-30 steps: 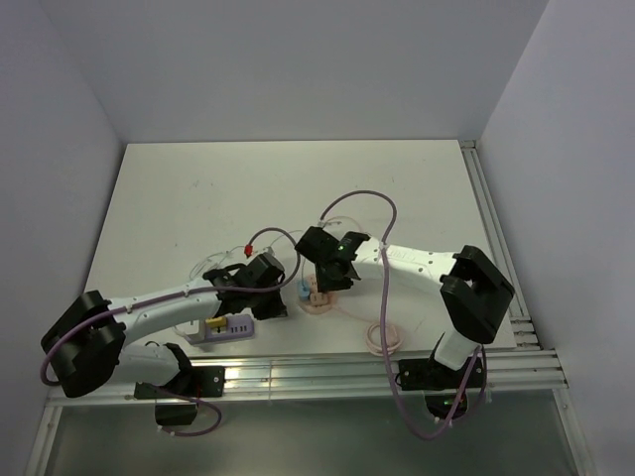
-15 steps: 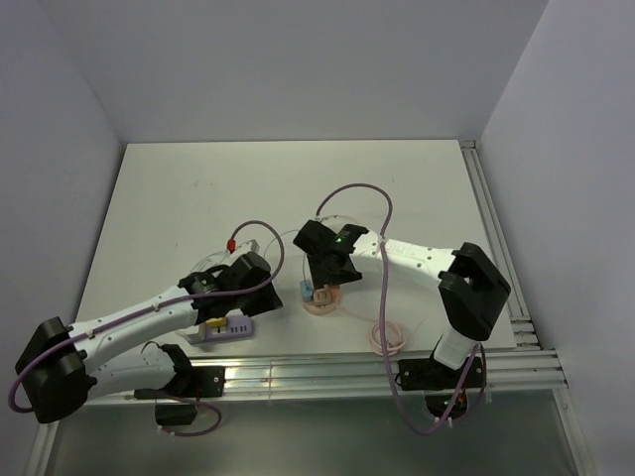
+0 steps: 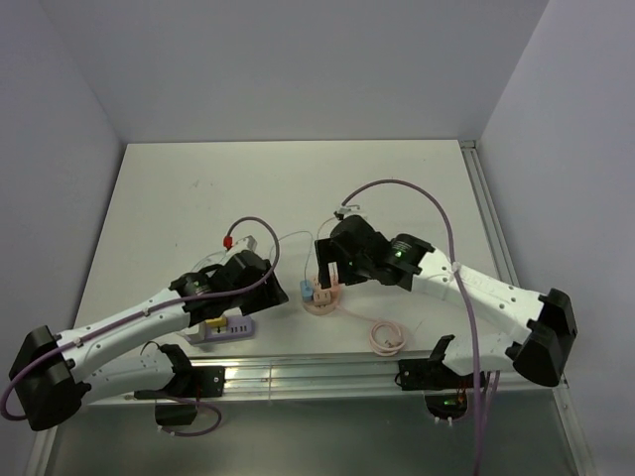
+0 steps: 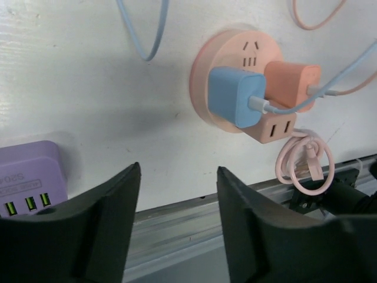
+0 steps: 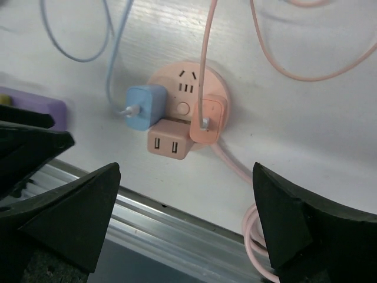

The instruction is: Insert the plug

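A round pink socket hub (image 4: 232,53) lies on the white table near its front edge. A blue plug (image 4: 235,97) and an orange-pink plug (image 4: 293,79) sit in its face, each with its cable attached. A pink two-slot block (image 4: 275,127) sticks out at the hub's edge. The right wrist view shows the same hub (image 5: 168,73), blue plug (image 5: 143,107) and pink plug (image 5: 209,121). My left gripper (image 4: 178,171) stands open and empty, left of the hub (image 3: 319,295). My right gripper (image 5: 185,171) hangs above the hub, wide open and holding nothing.
A purple power strip (image 3: 230,330) lies left of the hub, under my left arm. A coiled pink cable (image 3: 385,337) rests to the hub's right. An aluminium rail (image 3: 298,372) runs along the table's front edge. Thin blue and pink cables loop behind the hub.
Both grippers have opened and drawn back from the hub. The right arm's elbow has swung out to the right. Both plugs stay seated in the hub.
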`<state>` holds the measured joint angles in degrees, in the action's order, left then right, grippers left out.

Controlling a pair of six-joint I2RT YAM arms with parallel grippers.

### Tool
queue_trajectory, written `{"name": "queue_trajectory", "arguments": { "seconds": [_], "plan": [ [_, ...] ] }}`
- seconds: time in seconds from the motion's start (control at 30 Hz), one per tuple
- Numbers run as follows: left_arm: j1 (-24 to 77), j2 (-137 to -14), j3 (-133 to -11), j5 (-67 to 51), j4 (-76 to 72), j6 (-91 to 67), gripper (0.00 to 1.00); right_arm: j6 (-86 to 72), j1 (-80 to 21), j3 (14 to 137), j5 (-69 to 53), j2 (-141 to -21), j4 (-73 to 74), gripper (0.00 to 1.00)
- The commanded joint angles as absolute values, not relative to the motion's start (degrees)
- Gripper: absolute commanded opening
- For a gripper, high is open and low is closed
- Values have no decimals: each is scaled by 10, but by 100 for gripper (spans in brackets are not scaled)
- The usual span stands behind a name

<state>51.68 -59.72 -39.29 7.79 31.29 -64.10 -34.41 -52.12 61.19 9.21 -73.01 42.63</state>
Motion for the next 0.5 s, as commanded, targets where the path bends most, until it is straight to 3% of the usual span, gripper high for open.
{"name": "queue_trajectory", "arguments": {
  "seconds": [0.0, 0.13, 0.47],
  "plan": [
    [516, -576, -414, 66, 283, -635, 62, -334, -518, 600, 95, -680, 404, 100],
    [515, -549, -404, 60, 252, -638, 74, -351, -519, 550, 119, -591, 358, 100],
    [498, -394, -350, -10, 140, -660, 78, -360, -518, 378, 111, -380, 200, 100]
  ]
}}
